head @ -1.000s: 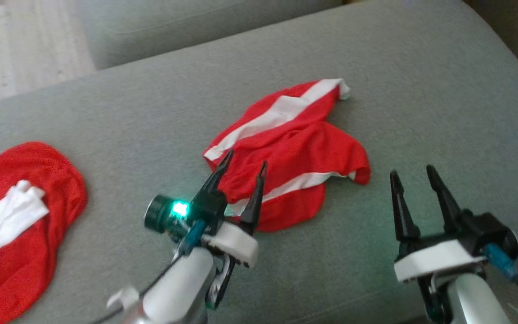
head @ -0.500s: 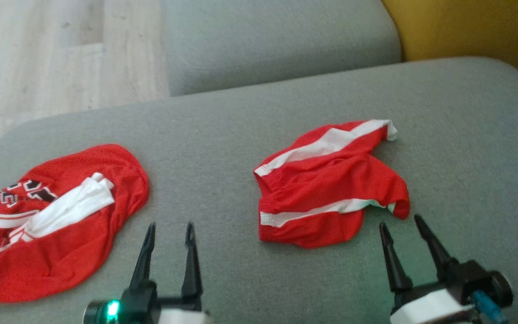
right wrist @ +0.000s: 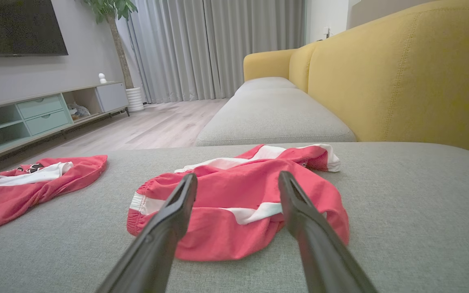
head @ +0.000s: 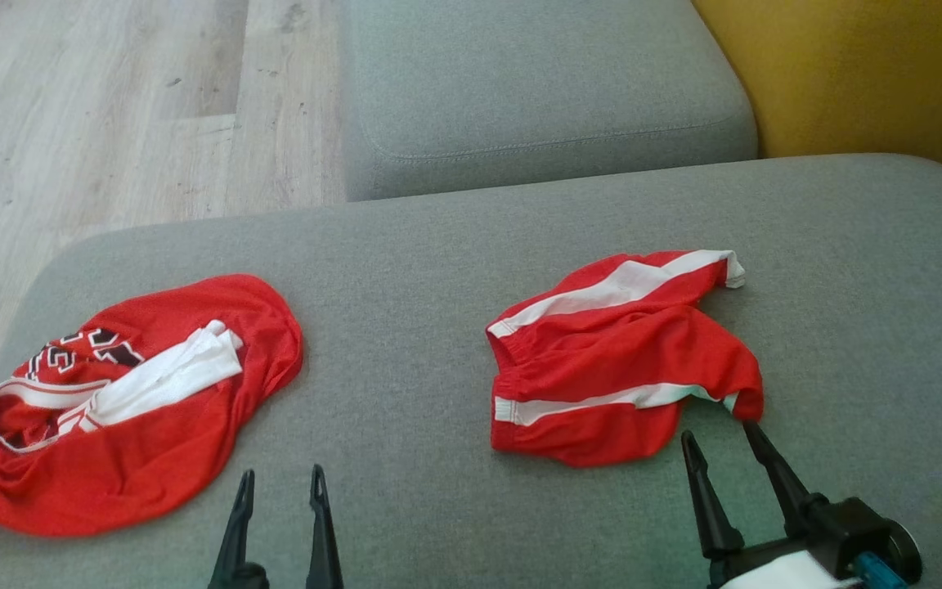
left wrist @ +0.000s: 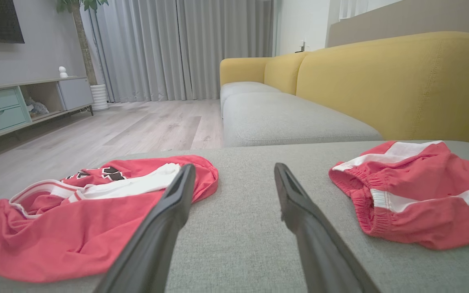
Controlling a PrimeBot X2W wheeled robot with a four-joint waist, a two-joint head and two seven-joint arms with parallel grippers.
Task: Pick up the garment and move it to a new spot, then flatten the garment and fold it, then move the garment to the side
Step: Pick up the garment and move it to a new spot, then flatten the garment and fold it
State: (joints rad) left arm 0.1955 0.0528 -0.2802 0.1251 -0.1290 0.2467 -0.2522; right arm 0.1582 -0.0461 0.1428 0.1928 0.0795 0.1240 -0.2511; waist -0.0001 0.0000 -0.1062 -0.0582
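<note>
Two open, empty grippers near the shorts; flattening is the likely step in hand.

Red shorts (head: 618, 360) with white stripes lie rumpled on the grey cushion (head: 405, 270), right of centre, partly lapped over themselves. The right gripper (head: 718, 430) stands just short of their near right corner, jaws spread wide, holding nothing. The left gripper (head: 281, 471) stands over bare cushion between the shorts and a red jersey (head: 136, 409) well apart to the left, jaws likewise wide and empty. To flatten well, pinch a single layer at the waistband (left wrist: 352, 179) and at the opposite hem, then draw them apart low over the cushion; the mesh will probably slide and bunch. From above, the head view gives the outline. The left wrist view shows the gathered elastic and the right wrist view the lapped-over fold, though which layer lies topmost is unclear.
</note>
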